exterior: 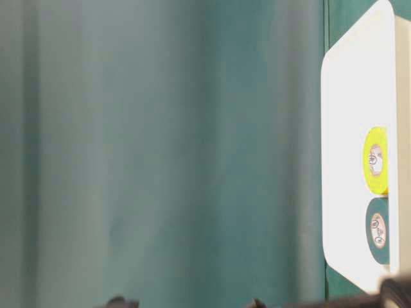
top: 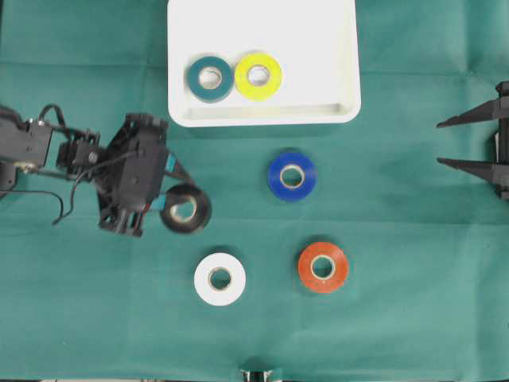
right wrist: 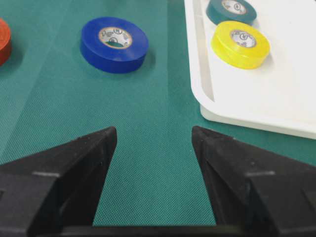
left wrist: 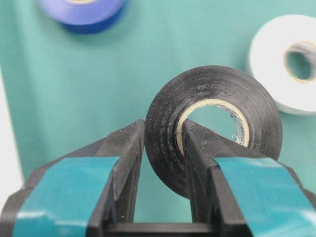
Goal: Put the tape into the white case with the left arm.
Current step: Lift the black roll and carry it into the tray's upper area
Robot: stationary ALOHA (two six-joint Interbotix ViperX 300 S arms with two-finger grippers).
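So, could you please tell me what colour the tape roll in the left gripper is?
Black, with a pale cardboard core: the black tape roll shows best in the left wrist view.

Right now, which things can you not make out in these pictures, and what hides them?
- Orange tape roll: cut by the right wrist view's left edge.
- White rectangular plastic case: table-level view shows only part; the right edge cuts it.
- Black tape roll: overhead, the left gripper covers its near side.
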